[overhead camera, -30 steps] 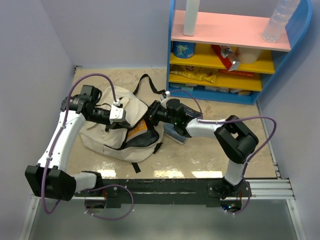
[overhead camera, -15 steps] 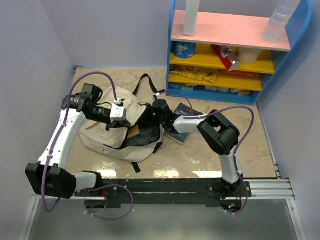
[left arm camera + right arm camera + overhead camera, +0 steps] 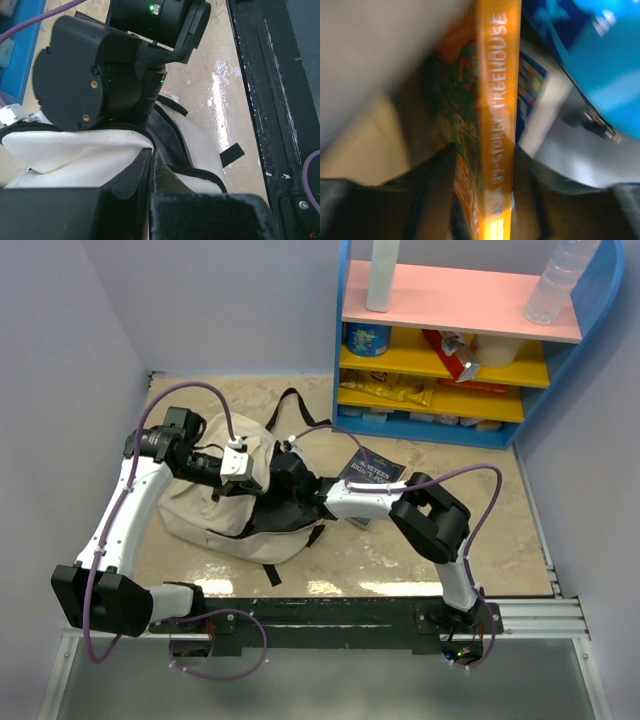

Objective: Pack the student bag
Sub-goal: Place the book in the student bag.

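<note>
The student bag (image 3: 195,515), a rounded cream canvas backpack with dark zipper lines, lies slumped on its side at about 9 o'clock from the middle of the tabletop (image 3: 400,550). Its mouth is unzipped and gapes toward 3 o'clock, and its black straps (image 3: 293,393) trail toward 1 o'clock.

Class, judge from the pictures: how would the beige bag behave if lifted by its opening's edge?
Probably floppy: the bag lies slumped and creased, its cloth folding where the left tool pinches it. Lifted there, it would likely sag, not keep shape. Pushed, soft cloth seems apt to bunch rather than slide.
</note>
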`<state>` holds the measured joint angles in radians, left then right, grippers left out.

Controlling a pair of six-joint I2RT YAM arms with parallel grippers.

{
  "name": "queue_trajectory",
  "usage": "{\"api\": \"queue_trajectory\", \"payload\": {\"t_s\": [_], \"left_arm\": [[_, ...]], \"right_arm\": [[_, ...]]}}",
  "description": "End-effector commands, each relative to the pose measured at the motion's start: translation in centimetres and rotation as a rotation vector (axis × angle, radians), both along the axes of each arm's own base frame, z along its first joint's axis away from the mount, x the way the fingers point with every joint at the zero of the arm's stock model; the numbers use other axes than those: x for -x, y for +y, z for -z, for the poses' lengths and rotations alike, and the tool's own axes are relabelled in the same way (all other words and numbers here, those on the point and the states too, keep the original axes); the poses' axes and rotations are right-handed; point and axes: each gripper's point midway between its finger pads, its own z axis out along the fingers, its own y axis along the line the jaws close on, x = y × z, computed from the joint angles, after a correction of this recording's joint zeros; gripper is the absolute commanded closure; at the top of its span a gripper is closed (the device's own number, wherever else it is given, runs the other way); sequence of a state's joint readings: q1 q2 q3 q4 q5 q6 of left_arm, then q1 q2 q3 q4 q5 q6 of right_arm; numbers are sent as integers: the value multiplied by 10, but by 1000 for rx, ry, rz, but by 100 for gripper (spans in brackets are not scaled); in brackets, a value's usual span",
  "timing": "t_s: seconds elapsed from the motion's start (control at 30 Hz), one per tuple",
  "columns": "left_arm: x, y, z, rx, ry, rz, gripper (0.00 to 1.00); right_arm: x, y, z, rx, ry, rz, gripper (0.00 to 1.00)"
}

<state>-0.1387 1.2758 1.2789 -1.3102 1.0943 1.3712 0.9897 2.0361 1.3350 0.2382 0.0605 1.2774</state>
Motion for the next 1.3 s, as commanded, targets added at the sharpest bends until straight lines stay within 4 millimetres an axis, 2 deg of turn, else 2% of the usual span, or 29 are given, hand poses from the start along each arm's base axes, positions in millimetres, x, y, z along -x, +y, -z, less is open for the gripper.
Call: {"api": "queue_trajectory", "payload": {"t_s": [0.0, 0.07, 0.1, 0.17, 0.2, 0.23, 0.27, 0.3, 0.33, 0.43, 0.57, 0.7, 0.77, 0.8, 0.87, 0.9, 0.93, 0.97, 1.0, 1.03, 1.1, 1.13, 1.17, 1.2, 1.27], "left_arm": [[10, -15, -31, 122, -49, 54, 100], [10, -15, -29, 119, -51, 56, 100], [10, -15, -29, 119, -48, 54, 100], [9, -16, -29, 124, -44, 57, 100], [9, -15, -29, 125, -42, 56, 100], [9, -16, -30, 130, -42, 58, 100], [9, -17, -30, 133, -37, 57, 100], [8, -16, -31, 134, -37, 56, 100], [9, -16, -33, 135, -37, 54, 100], [9, -15, -34, 127, -46, 52, 100], [9, -15, -33, 126, -46, 51, 100], [8, -16, -33, 130, -47, 53, 100], [8, -16, -33, 129, -46, 53, 100], [7, -16, -33, 129, -46, 52, 100], [7, -16, -33, 126, -49, 52, 100], [7, -15, -33, 123, -50, 51, 100], [8, -15, -33, 120, -50, 50, 100], [8, -14, -31, 116, -52, 51, 100], [7, -14, -30, 114, -52, 49, 100], [8, -14, -29, 114, -52, 51, 100], [8, -15, -28, 118, -47, 51, 100], [8, -15, -26, 122, -44, 51, 100], [8, -15, -25, 123, -42, 53, 100], [8, -15, -25, 125, -41, 53, 100], [8, -14, -23, 118, -41, 50, 100]], "right_arm": [[16, -27, -14, 66, -41, -52, 47], [15, -41, -18, 54, -57, -43, 46], [21, -52, -4, 74, -43, -41, 47], [21, -55, -18, 17, -73, -36, 55], [22, -57, -15, 14, -68, -39, 60], [23, -54, -13, 10, -58, -49, 71], [23, -51, -11, 12, -60, -60, 76], [18, -44, -18, 3, -74, -63, 80], [20, -39, -11, 13, -64, -88, 89], [20, -28, -14, -1, -68, -117, 100], [21, -21, -7, 15, -58, -126, 100], [23, -10, -12, -2, -61, -154, 100], [25, -13, -13, 9, -64, -164, 100], [23, -17, -22, 6, -76, -151, 100], [15, -44, -13, 55, -52, -119, 89], [12, -59, -38, 30, -83, -98, 83], [-2, -83, -39, 46, -84, -40, 72], [0, -106, -28, 67, -67, -14, 68], [-3, -122, -31, 67, -70, 6, 64], [-13, -150, -43, 86, -91, 58, 59], [-17, -185, -33, 147, -69, 97, 54], [-27, -215, -41, 179, -82, 144, 48], [-30, -233, -34, 218, -75, 180, 45], [-41, -262, -33, 246, -65, 244, 37], [-42, -299, -23, 322, -29, 286, 32]]}}
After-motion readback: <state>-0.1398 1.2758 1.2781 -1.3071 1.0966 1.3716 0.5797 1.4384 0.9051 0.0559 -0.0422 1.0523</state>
